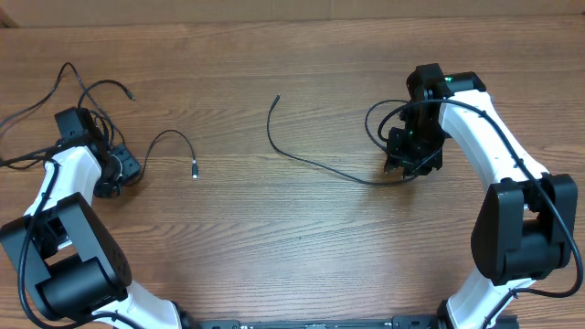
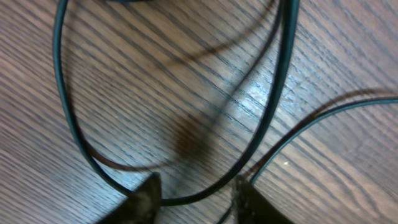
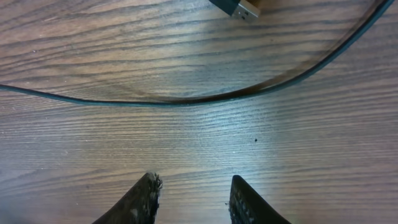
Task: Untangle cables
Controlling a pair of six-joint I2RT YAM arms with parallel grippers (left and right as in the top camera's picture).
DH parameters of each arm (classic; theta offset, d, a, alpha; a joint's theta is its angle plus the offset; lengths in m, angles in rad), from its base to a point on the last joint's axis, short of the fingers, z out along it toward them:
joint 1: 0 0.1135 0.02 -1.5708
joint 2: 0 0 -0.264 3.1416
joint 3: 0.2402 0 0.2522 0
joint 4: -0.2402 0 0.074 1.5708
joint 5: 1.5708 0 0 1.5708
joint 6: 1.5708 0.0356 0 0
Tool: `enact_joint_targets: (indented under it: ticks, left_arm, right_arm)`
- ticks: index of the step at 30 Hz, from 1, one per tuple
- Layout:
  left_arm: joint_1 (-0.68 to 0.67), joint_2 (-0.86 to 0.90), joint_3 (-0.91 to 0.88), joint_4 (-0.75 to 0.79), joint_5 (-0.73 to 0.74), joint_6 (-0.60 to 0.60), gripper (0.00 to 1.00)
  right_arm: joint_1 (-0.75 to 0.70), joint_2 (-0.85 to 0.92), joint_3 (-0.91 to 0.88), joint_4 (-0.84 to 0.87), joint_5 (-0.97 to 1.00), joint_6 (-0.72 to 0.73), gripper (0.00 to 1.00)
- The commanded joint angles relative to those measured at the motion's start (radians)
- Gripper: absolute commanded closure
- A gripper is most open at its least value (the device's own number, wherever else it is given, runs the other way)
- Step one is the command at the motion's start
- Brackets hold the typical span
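Cables point(image 3: 186, 101) loose on wooden table point(image 1: 274, 247), one loop inside part-open left tool point(image 2: 194, 184).

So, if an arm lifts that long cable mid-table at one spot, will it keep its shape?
Probably not: the long cable lies in loose curves flat on the table, so it should droop either side of a grip. It is likely light, being much thinner than the fingers of the right gripper. Pushed, it would likelier bend or slide than roll.
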Motion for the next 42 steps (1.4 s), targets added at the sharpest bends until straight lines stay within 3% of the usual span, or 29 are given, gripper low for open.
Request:
enact_joint_targets:
  ticks: [1,4,7,17,22,28,35,39,42]
  left_arm:
    - [-0.002,0.01,-0.005,-0.011,-0.035,0.01,0.78]
    - [-0.002,0.01,0.014,-0.035,-0.052,0.011,0.93]
    - [0.0,0.01,0.072,-0.076,-0.055,0.011,0.96]
    - [0.016,0.008,0.494,-0.353,-0.121,0.025,0.96]
    - [0.038,0.008,0.665,-0.414,-0.121,0.025,0.94]
    - [0.076,0.008,0.731,-0.424,-0.188,0.025,0.91]
    - [0.152,0.008,0.743,-0.457,-0.201,-0.003,0.95]
    - [0.175,0.008,0.743,-0.463,-0.107,-0.016,0.94]
    - [0.174,0.008,0.743,-0.463,0.019,-0.015,0.83]
  right_arm:
    - [-0.003,-0.004,-0.002,-0.003,0.011,0.0,0.65]
    - [-0.003,-0.004,-0.002,-0.006,0.011,0.0,0.65]
    - [-0.003,-0.004,-0.002,-0.008,0.011,0.0,0.65]
    - [-0.003,-0.004,-0.002,-0.008,0.011,0.0,0.65]
    - [-0.003,-0.004,-0.002,-0.008,0.011,0.0,0.65]
    - [-0.003,-0.004,-0.002,-0.008,0.018,0.0,0.65]
    - [-0.003,-0.004,-0.002,-0.006,0.018,0.0,0.65]
    - [-0.003,-0.004,-0.002,-0.004,0.018,0.0,0.65]
    - [-0.003,-0.004,-0.002,-0.004,0.018,0.0,0.65]
